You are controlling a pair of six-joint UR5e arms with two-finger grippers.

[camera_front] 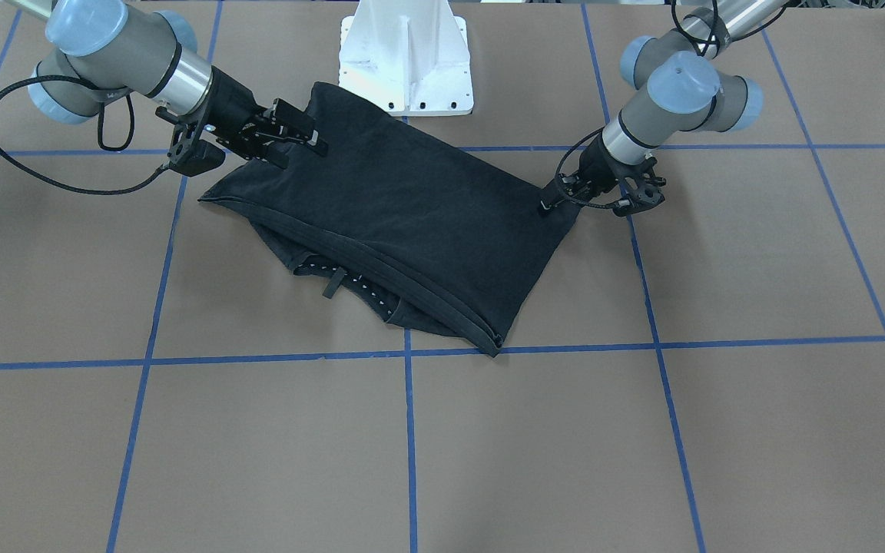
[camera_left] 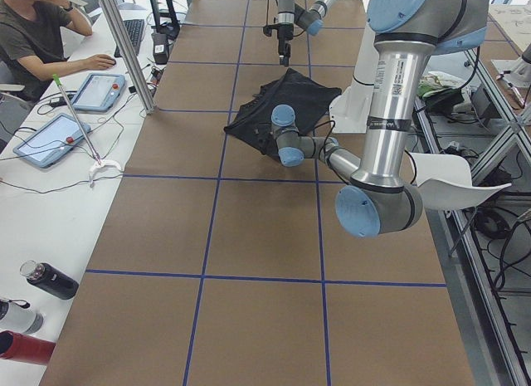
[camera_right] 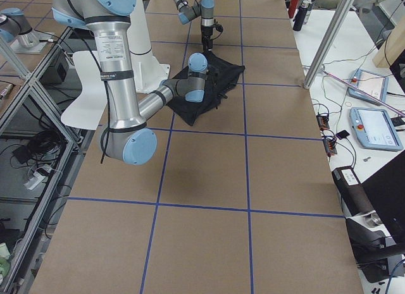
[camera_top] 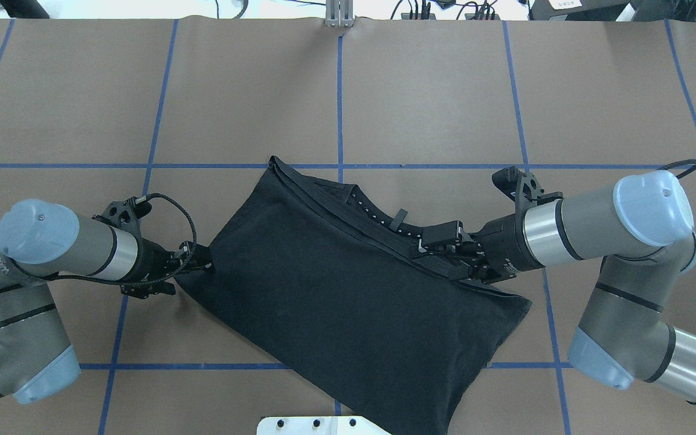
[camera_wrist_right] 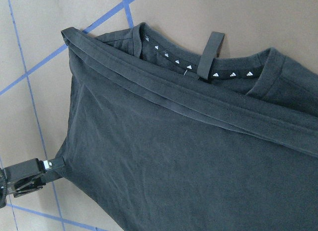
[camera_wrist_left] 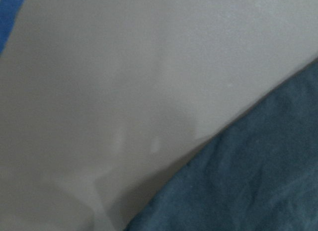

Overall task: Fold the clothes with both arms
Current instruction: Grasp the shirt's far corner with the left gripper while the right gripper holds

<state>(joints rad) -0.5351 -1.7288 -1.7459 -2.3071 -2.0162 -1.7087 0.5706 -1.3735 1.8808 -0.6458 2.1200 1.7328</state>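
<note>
The black T-shirt (camera_top: 348, 290) lies folded in half on the brown table, its hem doubled over toward the collar (camera_wrist_right: 198, 67). Its small white neck-tape print is visible. It also shows in the front view (camera_front: 412, 207). My left gripper (camera_top: 206, 264) is low at the table and closing on the shirt's left corner, which is drawn to a point. It shows in the front view (camera_front: 546, 206) and the right wrist view (camera_wrist_right: 52, 165). My right gripper (camera_top: 431, 251) is open and hovers over the folded hem near the collar, holding nothing. It shows in the front view (camera_front: 300, 142).
The white pedestal base (camera_front: 406, 57) stands right behind the shirt. Blue tape lines (camera_top: 340, 90) grid the table. In the left side view an operator (camera_left: 33, 37) sits at a side bench with tablets (camera_left: 50, 139) and bottles (camera_left: 50, 280).
</note>
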